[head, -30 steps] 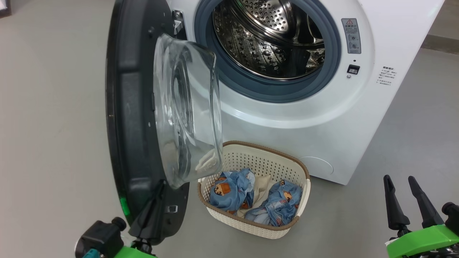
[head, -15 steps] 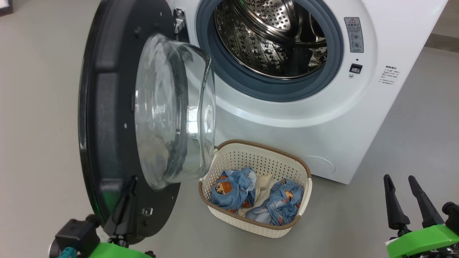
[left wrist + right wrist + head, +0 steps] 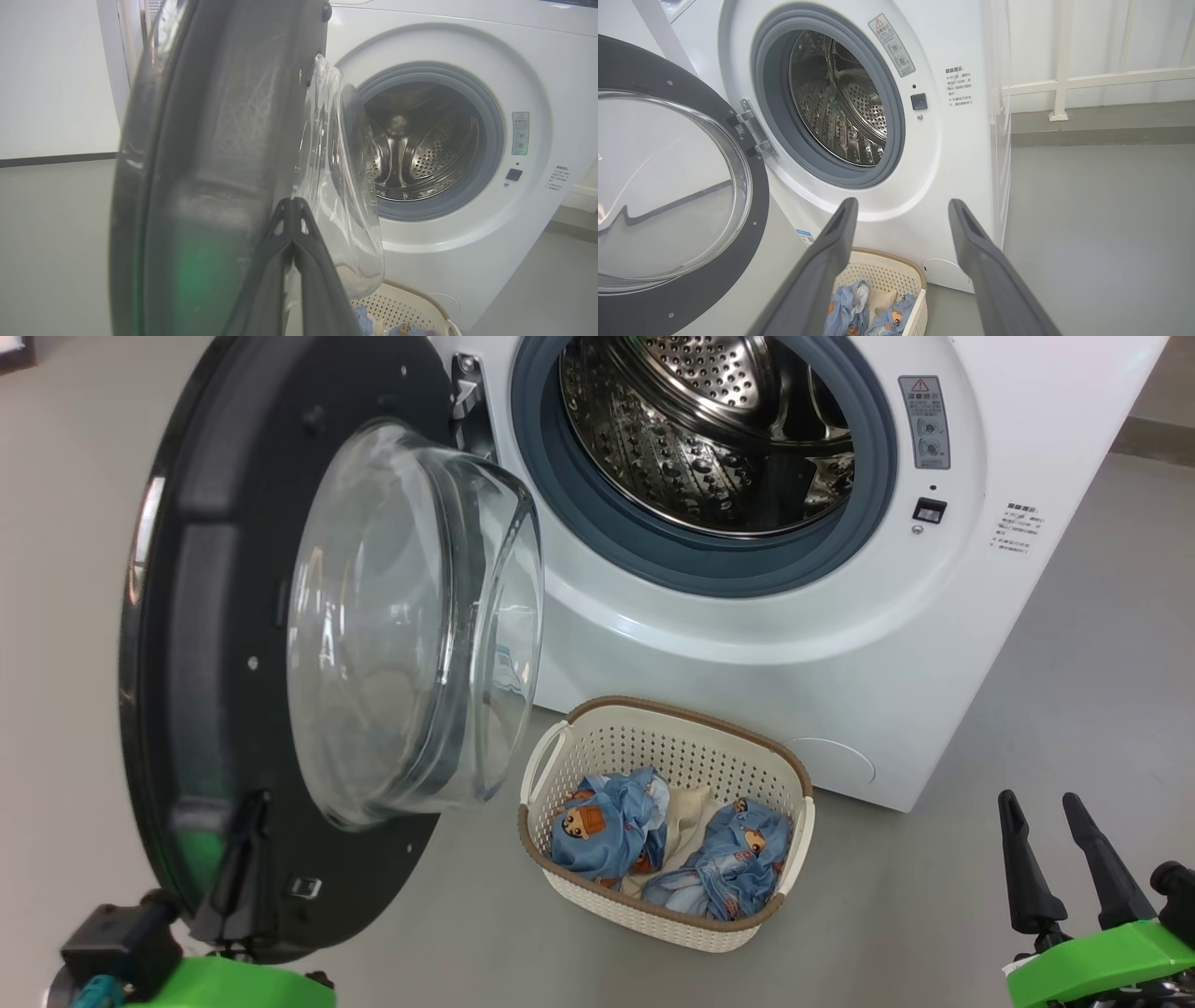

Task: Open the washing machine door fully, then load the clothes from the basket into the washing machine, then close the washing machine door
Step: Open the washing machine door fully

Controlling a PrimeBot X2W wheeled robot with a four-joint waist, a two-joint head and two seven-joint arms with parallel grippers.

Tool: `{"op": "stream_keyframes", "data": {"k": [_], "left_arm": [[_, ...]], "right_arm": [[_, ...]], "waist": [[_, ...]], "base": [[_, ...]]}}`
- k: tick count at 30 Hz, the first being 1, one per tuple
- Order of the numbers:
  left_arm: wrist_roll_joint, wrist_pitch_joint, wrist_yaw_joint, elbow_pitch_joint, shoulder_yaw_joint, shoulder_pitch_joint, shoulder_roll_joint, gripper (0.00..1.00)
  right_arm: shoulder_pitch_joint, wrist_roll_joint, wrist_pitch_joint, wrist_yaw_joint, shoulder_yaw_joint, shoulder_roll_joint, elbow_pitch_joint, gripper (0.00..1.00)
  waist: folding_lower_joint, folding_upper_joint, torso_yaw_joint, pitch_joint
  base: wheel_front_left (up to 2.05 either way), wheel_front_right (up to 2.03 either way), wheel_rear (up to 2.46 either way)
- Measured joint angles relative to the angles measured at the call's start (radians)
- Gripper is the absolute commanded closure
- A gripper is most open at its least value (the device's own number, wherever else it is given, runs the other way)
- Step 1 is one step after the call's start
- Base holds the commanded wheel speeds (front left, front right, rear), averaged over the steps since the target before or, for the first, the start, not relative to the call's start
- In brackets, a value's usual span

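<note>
The washing machine door (image 3: 201, 616) has swung wider since a second ago, away from the opening. My left hand (image 3: 250, 817) has gone out to the left with it. The glass bowl (image 3: 401, 616) that overlapped the basket's far-left corner now leaves that handle uncovered.

Closest to me, the left hand has its fingers pressed together into one wedge. It lies against the lower inner ring of the door, pushing rather than gripping. The right hand (image 3: 1038, 803) hangs at the lower right with its fingers spread wide and nothing between them, well apart from everything.

Just beyond, the basket (image 3: 653, 919) sits on the floor, close in front of the washing machine (image 3: 775, 653). The clothes (image 3: 607, 821) are still in it: blue bear-print pieces with a cream cloth (image 3: 686, 812) between them. Behind, the steel drum (image 3: 709, 429) looks empty inside its grey seal (image 3: 672, 560).

I judge the door not quite fully open yet. My worries:
- A closed wedge on smooth black plastic has no hold, so it could slide off and let the door drift back.
- Pushing past the stop would load the hinge (image 3: 464, 392).
- The bowl bulges out close beside the basket, so an arm reaching for the clothes could knock it.
</note>
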Motion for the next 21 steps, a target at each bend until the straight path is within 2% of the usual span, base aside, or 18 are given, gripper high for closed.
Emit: {"op": "stream_keyframes", "data": {"k": [6, 17, 21], "left_arm": [[-0.014, -0.008, 0.000, 0.037, 0.031, -0.018, 0.016, 1.00], [-0.040, -0.053, -0.012, 0.205, 0.097, -0.126, 0.042, 1.00], [-0.045, -0.070, -0.029, 0.269, 0.122, -0.164, 0.045, 1.00]], "right_arm": [[0.000, 0.000, 0.000, 0.000, 0.003, -0.001, -0.002, 0.00], [-0.003, 0.000, 0.000, 0.000, 0.012, -0.016, -0.004, 0.00], [-0.004, 0.000, 0.000, 0.000, 0.019, -0.024, -0.004, 0.00]], "waist": [[-0.0001, 0.0000, 0.002, 0.008], [-0.0001, 0.0000, 0.003, 0.037], [0.0000, 0.0000, 0.001, 0.049]], "base": [[0.00, 0.00, 0.00], [0.00, 0.00, 0.00], [0.00, 0.00, 0.00]]}}
